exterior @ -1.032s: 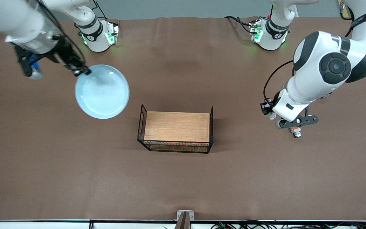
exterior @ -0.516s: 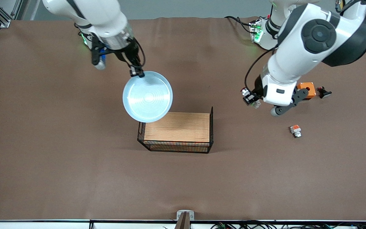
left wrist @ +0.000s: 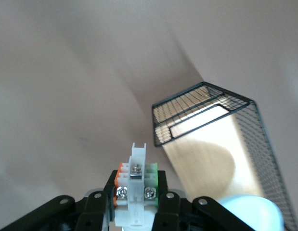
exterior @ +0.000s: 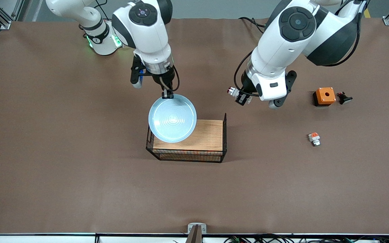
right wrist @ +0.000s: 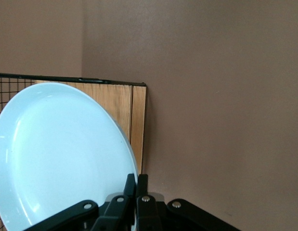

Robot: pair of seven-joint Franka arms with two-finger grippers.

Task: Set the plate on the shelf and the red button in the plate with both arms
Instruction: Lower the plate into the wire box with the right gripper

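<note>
The right gripper (exterior: 167, 95) is up in the air over the table, just past the edge of the rack (exterior: 187, 139) that lies toward the robots. Its fingers (right wrist: 137, 188) are pressed tight on the rim of the plate (exterior: 172, 117). The pale blue plate hangs over the rack's wooden top, at the end toward the right arm.

The left gripper (exterior: 241, 96) is also up in the air, over the bare table near the rack's end toward the left arm. Its fingers (left wrist: 97, 208) pinch the red button (exterior: 232, 90), and the button's red face points toward the rack.

An orange box (exterior: 324, 96) with a round hole sits well apart from the rack, toward the left arm's end of the table. A small black piece (exterior: 344, 98) lies just beside the box. A small white piece (exterior: 314, 138) with an orange block lies nearer the front camera than the box.
</note>
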